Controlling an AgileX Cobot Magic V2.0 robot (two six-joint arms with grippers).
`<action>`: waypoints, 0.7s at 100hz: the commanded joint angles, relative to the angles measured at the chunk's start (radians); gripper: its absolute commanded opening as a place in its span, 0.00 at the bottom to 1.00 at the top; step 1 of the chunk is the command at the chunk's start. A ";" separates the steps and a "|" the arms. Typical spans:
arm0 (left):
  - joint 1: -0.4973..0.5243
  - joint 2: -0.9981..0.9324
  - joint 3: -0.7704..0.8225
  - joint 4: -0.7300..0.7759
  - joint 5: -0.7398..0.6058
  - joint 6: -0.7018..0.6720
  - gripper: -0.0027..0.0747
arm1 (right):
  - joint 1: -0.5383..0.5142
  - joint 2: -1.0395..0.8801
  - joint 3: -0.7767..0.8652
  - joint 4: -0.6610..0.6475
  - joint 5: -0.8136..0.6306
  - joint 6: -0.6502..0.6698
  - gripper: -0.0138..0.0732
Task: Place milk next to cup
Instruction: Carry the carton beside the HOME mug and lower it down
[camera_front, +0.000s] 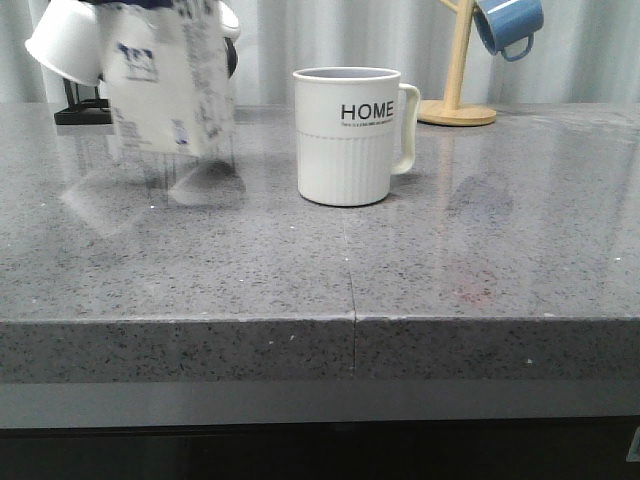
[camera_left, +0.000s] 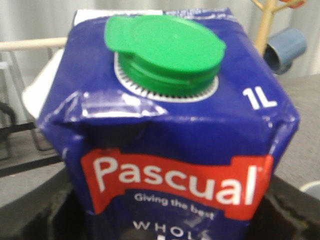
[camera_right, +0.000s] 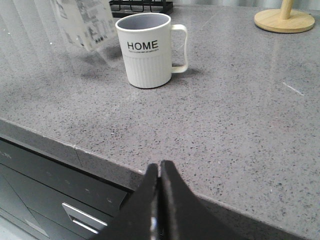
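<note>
The milk (camera_front: 170, 85), a white carton with a cow picture and a dark blue top, hangs tilted a little above the grey counter, left of the cup. In the left wrist view it (camera_left: 170, 130) fills the frame, with a green cap and "WHOLE" lettering. My left gripper (camera_left: 165, 220) is shut on it, dark fingers (camera_left: 35, 212) at both sides. The cup (camera_front: 348, 135), a cream-white "HOME" mug with its handle to the right, stands upright mid-counter. It also shows in the right wrist view (camera_right: 147, 50), with the milk (camera_right: 82, 22) beside it. My right gripper (camera_right: 160, 167) is shut and empty over the counter's front edge.
A wooden mug tree (camera_front: 457, 112) with a blue mug (camera_front: 508, 25) stands at the back right. A white mug (camera_front: 68, 40) hangs on a black rack (camera_front: 80, 112) at the back left, behind the milk. Drawers (camera_right: 50, 185) lie below the counter edge (camera_front: 350, 320).
</note>
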 joint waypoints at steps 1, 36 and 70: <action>-0.045 -0.006 -0.027 -0.003 -0.124 -0.004 0.25 | 0.000 0.013 -0.022 -0.010 -0.068 -0.009 0.12; -0.116 0.043 -0.027 -0.005 -0.136 -0.011 0.25 | 0.000 0.013 -0.022 -0.010 -0.068 -0.009 0.12; -0.116 0.045 -0.027 -0.007 -0.125 -0.011 0.57 | 0.000 0.013 -0.022 -0.010 -0.068 -0.009 0.12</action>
